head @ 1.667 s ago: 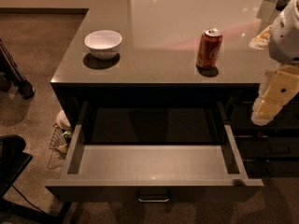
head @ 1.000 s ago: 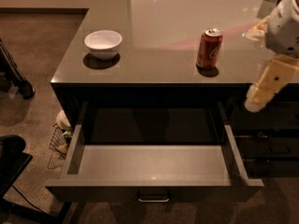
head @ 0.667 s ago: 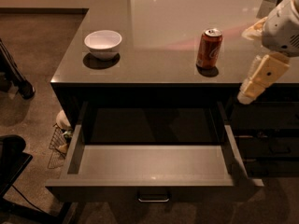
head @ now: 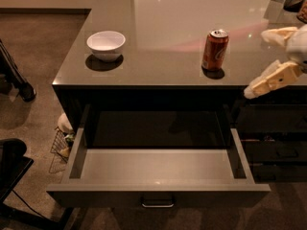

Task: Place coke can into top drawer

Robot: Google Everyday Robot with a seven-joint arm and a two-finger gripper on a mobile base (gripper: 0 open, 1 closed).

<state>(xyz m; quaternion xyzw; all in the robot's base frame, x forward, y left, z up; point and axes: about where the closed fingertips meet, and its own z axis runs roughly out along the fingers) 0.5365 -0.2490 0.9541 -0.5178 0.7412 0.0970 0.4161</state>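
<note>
By the surface's [head: 158, 66] front-right edge, the claw [head: 269, 59] hangs wide and empty near the upright coke can [head: 215, 49]. It should come in level and close around mid-can, so the can does not tip.

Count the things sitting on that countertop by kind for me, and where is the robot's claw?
Cans: 1, the coke can
Bowls: 1, the white bowl
Total: 2
The gripper hangs at the right edge of the counter, to the right of the coke can and not touching it.
</note>
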